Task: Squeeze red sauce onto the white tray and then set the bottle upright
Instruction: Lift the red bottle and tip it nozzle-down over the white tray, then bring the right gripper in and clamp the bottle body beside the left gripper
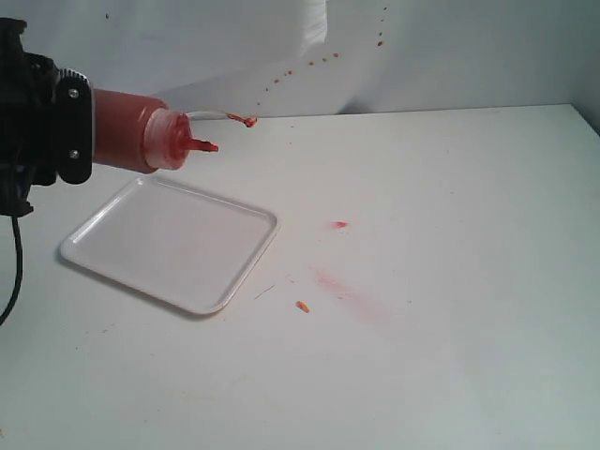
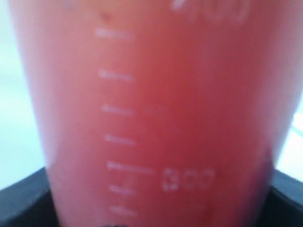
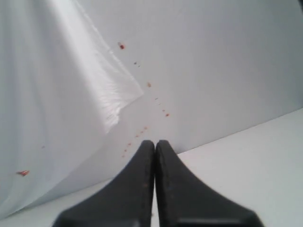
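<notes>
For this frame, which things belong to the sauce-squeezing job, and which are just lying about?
Job:
bottle, held nearly on its side by the left gripper
white tray, bare

Lying about:
pinkish smears and orange crumb on the table
red specks on the backdrop
right gripper, shut, holding nothing

Setting: robot test station of a lab type, not domestic. Evidence:
- plain matt white worktop (image 1: 450,375)
- draped white sheet backdrop (image 1: 469,56) hung behind it, flecked with small red specks (image 1: 309,64)
- faint pinkish-red smears (image 1: 352,291) on the worktop surface
- black, screw-fastened left pincer (image 1: 75,127) of a robot arm at the scene's edge
- thin black cable (image 1: 13,272) hanging beneath it
</notes>
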`<state>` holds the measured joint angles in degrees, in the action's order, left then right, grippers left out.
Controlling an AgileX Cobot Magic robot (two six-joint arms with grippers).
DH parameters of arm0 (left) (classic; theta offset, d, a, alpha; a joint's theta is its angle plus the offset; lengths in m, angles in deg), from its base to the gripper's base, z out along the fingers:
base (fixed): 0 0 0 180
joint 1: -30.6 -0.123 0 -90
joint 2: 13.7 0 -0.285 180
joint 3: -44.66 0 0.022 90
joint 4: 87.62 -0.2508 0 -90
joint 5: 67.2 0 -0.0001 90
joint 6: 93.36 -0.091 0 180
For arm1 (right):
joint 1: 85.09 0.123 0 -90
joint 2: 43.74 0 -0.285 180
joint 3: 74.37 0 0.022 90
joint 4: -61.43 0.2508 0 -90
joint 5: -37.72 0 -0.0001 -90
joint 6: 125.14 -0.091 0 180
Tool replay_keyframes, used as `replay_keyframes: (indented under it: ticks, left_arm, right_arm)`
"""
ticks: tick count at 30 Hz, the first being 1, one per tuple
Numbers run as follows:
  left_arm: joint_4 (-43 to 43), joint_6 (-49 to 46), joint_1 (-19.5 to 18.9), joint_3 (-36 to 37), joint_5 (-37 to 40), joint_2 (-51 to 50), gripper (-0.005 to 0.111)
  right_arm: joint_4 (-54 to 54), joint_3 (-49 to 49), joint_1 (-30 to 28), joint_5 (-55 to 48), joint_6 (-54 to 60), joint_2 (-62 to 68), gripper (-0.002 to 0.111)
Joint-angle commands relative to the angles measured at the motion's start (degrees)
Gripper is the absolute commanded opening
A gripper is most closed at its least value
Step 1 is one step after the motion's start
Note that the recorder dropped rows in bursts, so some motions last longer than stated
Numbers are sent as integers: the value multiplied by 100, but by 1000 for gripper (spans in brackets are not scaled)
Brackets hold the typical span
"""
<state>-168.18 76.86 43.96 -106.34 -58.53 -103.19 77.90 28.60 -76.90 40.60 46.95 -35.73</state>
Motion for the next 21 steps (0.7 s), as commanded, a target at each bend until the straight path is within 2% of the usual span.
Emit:
replay_keyframes:
  ticks: [1, 7, 10, 16, 21]
  left_arm:
    - [-702, 33, -14, -230, -37, -60, 0]
    - [-1854, 33, -3, -272, 458, -177, 0]
    - [-1939, -107, -3, -280, 718, -244, 0]
    - [-1939, -551, -3, -344, 849, -422, 0]
    - [-1939, -714, 92, -508, 1031, -487, 0]
  right_arm:
    - [-411, -3, 835, 113, 5, -22, 0]
    - [-1052, -3, 1975, 1106, 16, 530, 0]
    - [-1534, 241, 2444, 1264, 16, 1338, 0]
    - [-2487, 1651, 3306, 1313, 32, 3603, 0]
    - [-2487, 3083, 3388, 1487, 511, 5407, 0]
